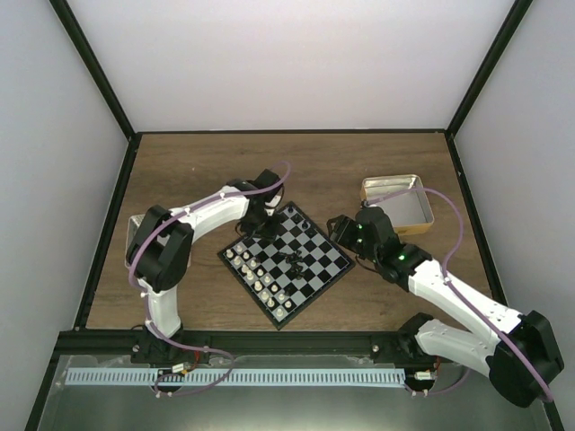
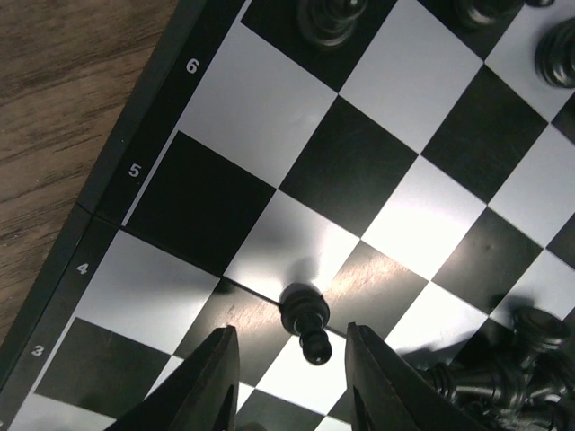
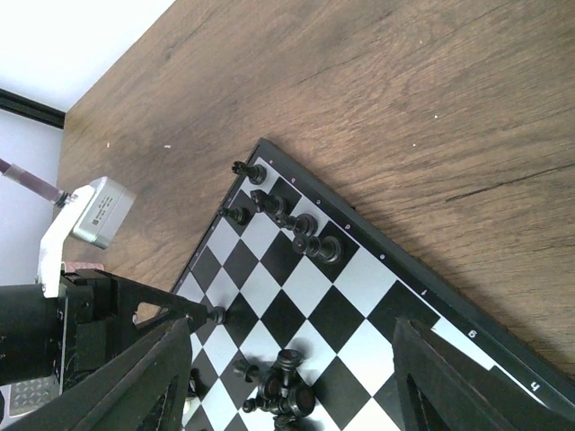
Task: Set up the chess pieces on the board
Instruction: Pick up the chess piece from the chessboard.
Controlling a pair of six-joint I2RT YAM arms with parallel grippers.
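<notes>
The left gripper hangs low at the bottom of its wrist view, its two fingers spread apart and pinching nothing, with a black pawn between them and a gap showing on either side. The pawn seems upright on a square near the numbered left rim of the board. The main risk is an uneven close. If one finger reaches the pawn first, it would likely push the pawn sideways or tip it over. The piece is small and smooth, so a pinch high on its head could squirt it out. To the right, in the lower right corner of the same view, is a heap of black pieces. The right-hand finger is near it and could catch one and drag it along. In the overhead view, white pieces line the board's lower left edge, and a low carry across them could knock some down. Further right, the right gripper hovers over the board's right side with its fingers wide apart and nothing held. A row of black pieces stands in the upper middle of its wrist view. Both arms are close over a small board, so a reach toward the centre by either could bump the other. A tray lies at the upper right.
</notes>
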